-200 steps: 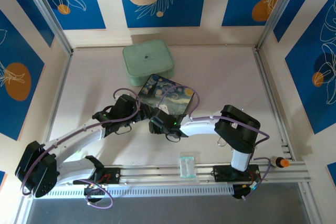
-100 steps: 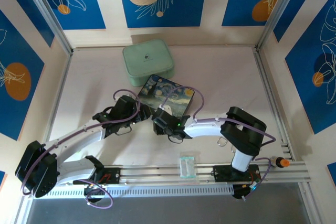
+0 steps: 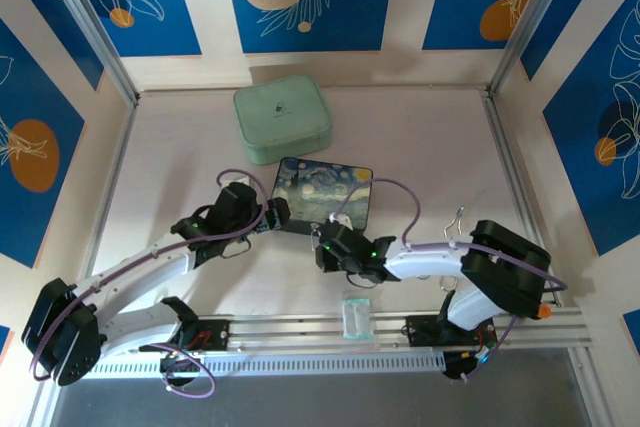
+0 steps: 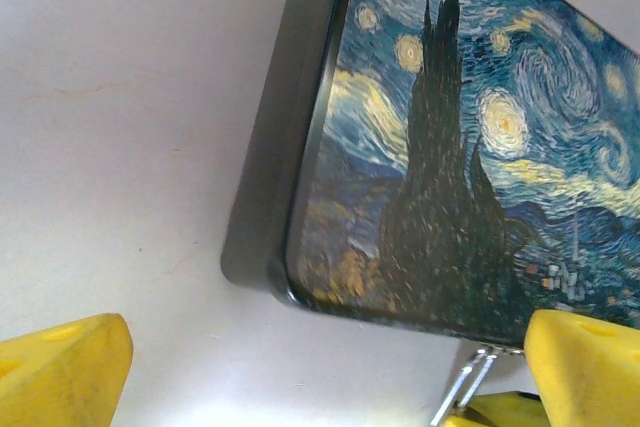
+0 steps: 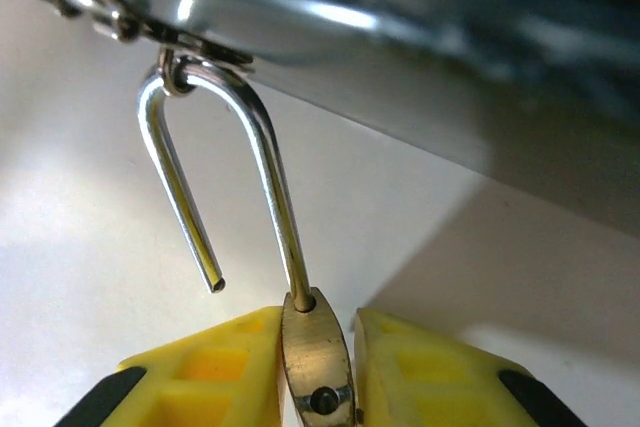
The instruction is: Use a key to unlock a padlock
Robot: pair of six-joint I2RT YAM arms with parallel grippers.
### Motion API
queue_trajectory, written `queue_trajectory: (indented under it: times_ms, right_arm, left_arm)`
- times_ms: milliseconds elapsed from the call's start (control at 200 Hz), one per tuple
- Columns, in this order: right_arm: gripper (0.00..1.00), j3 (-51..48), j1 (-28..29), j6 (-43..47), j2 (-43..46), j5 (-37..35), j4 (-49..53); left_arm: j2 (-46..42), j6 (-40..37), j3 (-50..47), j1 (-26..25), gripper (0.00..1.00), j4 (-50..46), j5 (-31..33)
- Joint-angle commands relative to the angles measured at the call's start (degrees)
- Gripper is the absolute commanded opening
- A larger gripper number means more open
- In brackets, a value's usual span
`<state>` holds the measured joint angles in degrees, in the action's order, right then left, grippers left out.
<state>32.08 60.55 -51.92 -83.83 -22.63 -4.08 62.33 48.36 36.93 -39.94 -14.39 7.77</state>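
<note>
Resting on the white bench (image 3: 430, 147), a green case (image 3: 283, 117) sits behind the painted box (image 3: 322, 192). The left gripper (image 4: 325, 347) holds its jaws wide and empty at the box's corner. The right gripper (image 5: 318, 332) clenches the brass padlock (image 5: 318, 372), whose open shackle (image 5: 268, 167) hooks the box's clasp (image 5: 200, 49).

The padlock (image 5: 318, 372) hanging at the edge of the painted box (image 4: 450, 147) has a brass body with a dull golden sheen. Its shackle (image 5: 270, 167) is polished silver metal, bright with sharp highlights. The fingers (image 5: 220, 372) of the right end effector (image 5: 318, 347) pressed against the brass are matt yellow plastic with black patches. The box has a glossy printed lid and smooth, satin black sides. The desk (image 4: 130, 127) under the box is pale and matt, with faint scuffs. Behind the box, the mint-green case (image 3: 282, 119) looks matt and smooth.
</note>
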Motion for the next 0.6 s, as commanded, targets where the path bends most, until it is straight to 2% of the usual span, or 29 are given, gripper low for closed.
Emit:
queue_trajectory:
  times_ms: [0,135,305,405,470,595]
  right_arm:
    - [0.24,-5.42,-2.2,-0.41,3.71,3.59,-3.8]
    - [0.24,-9.84,-6.06,-1.94,5.35,6.45,-6.14]
    - [0.23,-10.54,-8.36,-1.52,7.47,6.76,-5.33]
    - [0.23,-11.38,-9.21,-1.55,8.97,6.44,-4.79]
    - [0.2,-11.95,-10.11,0.1,9.43,8.84,-6.09]
    - [0.19,-9.75,-10.54,4.28,9.9,11.56,-2.12]
  left_arm:
    - [0.77,-4.85,3.25,-3.55,1.0,-1.95,3.38]
    - [3.43,-13.71,8.28,-9.99,1.0,-6.02,11.35]
    - [9.87,-30.93,15.54,-12.35,1.0,-10.53,14.65]
    - [12.41,-43.19,18.05,-12.35,1.0,-9.83,13.59]
    - [14.34,-47.94,19.85,-12.31,1.0,-9.01,14.39]
    - [19.18,-57.7,22.49,-12.25,1.0,-6.08,9.84]
